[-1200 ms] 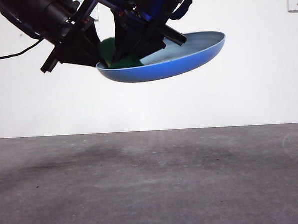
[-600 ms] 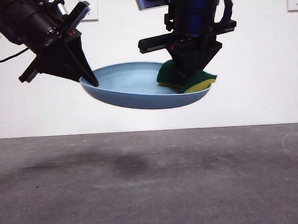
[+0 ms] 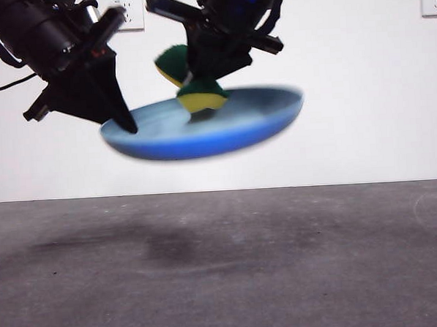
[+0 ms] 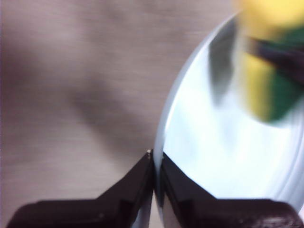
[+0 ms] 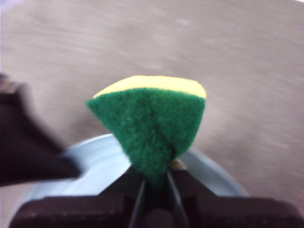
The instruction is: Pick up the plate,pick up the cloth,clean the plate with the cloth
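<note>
From the front I see the grey table (image 3: 225,280) nearest, with a soft dark shadow on it under the work. Above it, well clear of the surface, hangs the plate (image 3: 202,131), light blue, tilted and motion-blurred. My left gripper (image 3: 121,117) has its jaws pinched onto the plate's rim at the edge nearer that arm; the left wrist view shows the rim (image 4: 159,161) clamped between the two black jaws. My right gripper (image 3: 206,69) comes down from above over the plate, jaws squeezed tight on the cloth (image 3: 196,91), a yellow sponge with a green scouring face, its yellow end just above the plate's inside. Behind everything is the white wall (image 3: 361,90).
</note>
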